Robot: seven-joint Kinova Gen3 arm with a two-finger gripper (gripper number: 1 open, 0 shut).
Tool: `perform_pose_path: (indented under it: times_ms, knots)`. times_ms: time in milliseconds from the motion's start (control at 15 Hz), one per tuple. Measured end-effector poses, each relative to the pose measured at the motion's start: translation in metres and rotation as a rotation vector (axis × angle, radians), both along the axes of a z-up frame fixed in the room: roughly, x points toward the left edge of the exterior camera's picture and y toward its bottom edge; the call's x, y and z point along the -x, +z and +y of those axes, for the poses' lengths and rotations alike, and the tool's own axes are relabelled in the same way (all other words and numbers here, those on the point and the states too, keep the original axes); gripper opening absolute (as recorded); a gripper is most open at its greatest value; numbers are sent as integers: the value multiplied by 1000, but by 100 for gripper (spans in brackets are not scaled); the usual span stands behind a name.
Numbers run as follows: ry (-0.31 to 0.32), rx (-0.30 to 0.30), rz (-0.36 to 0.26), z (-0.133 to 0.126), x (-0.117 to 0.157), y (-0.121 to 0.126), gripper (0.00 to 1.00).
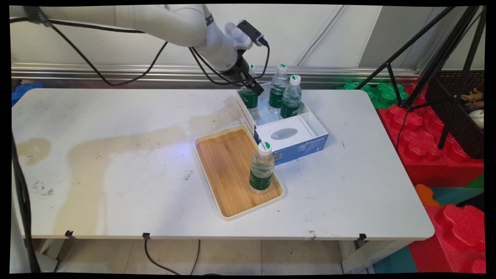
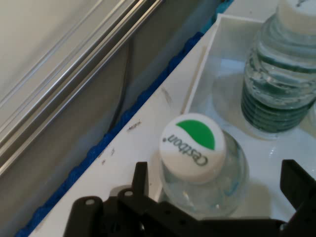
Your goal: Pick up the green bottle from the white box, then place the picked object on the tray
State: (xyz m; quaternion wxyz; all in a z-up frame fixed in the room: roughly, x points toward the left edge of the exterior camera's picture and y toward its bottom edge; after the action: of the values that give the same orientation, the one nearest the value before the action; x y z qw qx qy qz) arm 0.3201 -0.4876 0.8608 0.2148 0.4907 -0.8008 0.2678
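White and stained, the tabletop (image 1: 116, 155) carries a wooden tray (image 1: 228, 170) with one water bottle (image 1: 262, 167) standing on it, and just behind the tray an open white box (image 1: 317, 123) holding three more bottles and a tissue pack (image 1: 286, 133). The gripper (image 1: 254, 86) is down around the box's leftmost bottle (image 2: 197, 163), its fingers (image 2: 140, 178) spread either side of the body, not touching. Full and ribbed, that bottle looks moderately heavy, slightly yielding and slippery; the ribbed shoulder under the cap seems the surest hold.

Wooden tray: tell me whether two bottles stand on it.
No, only one water bottle stands on the wooden tray; three others stand in the white box.
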Motion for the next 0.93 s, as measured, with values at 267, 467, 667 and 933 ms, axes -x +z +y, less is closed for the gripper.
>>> perform_pose_path:
  times_ms: [267,467,667,933]
  knots:
    - [-4,-2,6,-12,2,-14,100]
    - [-10,-1,10,-14,3,-19,0]
    - [-17,9,6,-14,5,-21,0]
    - [-17,41,-6,-6,8,-9,0]
